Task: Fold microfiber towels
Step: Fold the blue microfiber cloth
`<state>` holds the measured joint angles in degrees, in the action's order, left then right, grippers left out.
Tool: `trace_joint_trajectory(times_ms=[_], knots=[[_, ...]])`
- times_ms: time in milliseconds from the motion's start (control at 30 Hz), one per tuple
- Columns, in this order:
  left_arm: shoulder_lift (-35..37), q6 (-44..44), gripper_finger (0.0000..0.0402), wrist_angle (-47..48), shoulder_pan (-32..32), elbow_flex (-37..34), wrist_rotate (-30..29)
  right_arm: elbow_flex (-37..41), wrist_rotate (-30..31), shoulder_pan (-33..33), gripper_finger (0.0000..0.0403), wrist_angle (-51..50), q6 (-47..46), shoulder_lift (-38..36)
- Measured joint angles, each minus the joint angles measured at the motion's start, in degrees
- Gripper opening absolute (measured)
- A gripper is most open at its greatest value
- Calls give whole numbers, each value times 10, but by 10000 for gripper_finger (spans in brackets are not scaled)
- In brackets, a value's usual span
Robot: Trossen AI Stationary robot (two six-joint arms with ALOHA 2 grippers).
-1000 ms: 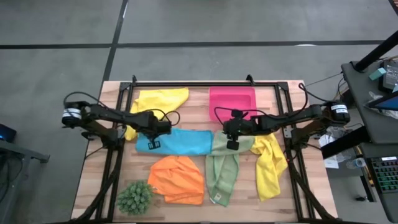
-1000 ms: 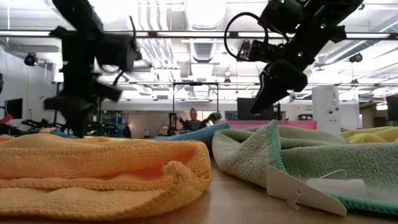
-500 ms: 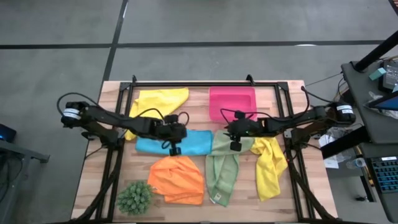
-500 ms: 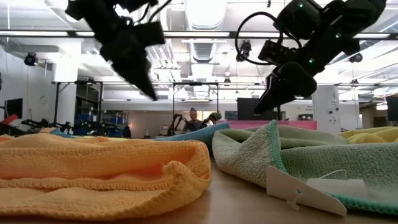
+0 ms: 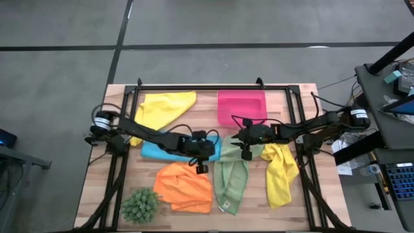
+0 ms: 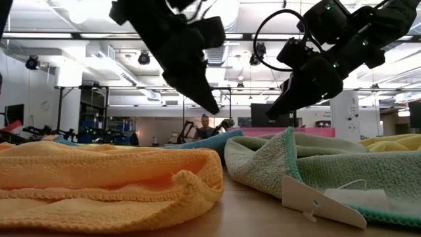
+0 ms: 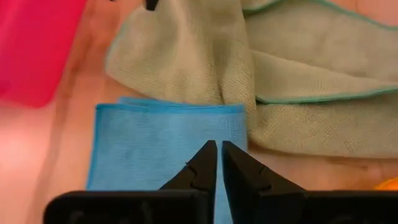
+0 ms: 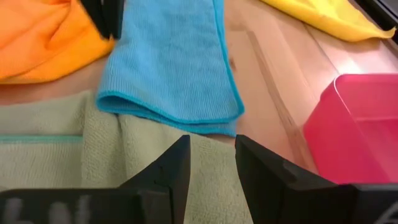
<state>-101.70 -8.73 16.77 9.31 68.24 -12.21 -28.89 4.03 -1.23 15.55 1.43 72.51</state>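
The turquoise blue towel (image 5: 176, 147) lies flat and folded on the wooden surface (image 5: 297, 200), just below the pink tray (image 5: 242, 107) and off to one side. Its edge touches the sage green towel (image 5: 231, 178), which lies rumpled right beside it. The orange towel (image 5: 185, 186) sits bunched up near the blue one, with the spiky green plant ball (image 5: 140, 205) next to it. One yellow towel (image 5: 162, 107) lies beside the pink tray, and another yellow towel (image 5: 279, 169) lies on the far side of the green one.

The left hand (image 5: 199, 166) hangs over the blue towel's edge, close to the orange towel. Its two fingers are almost pressed together and hold nothing. The right hand (image 5: 246, 153) hovers over the top of the green towel. Its fingers are partly apart and also hold nothing.

The green towel looks like the next one to fold. To do it well, each hand should pinch one corner, pull the cloth flat first, then lay one half neatly over the other so the edges line up.
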Motion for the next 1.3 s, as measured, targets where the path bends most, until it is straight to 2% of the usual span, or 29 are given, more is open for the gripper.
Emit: trace_joint_trajectory(times_ms=[333, 433, 533, 767, 1100, 1300], knots=[[-41, -28, 160, -41, 2, 17, -9, 1, 0, 0, 118, -2, -2, 0], [-56, -29, 186, -48, 2, 17, -17, 1, 0, 0, 118, -2, -3, 0], [-72, -29, 193, -61, 2, 17, -18, 1, 0, 0, 118, -1, -2, 0], [-88, -26, 162, -68, 2, 17, -31, 1, 0, 0, 118, -1, 0, 0], [-78, -24, 54, -67, 2, 17, -28, 1, 0, 0, 118, -2, 1, 0], [-73, -12, 6, -67, 2, 17, -26, 1, 0, 0, 118, -3, 0, 0]])
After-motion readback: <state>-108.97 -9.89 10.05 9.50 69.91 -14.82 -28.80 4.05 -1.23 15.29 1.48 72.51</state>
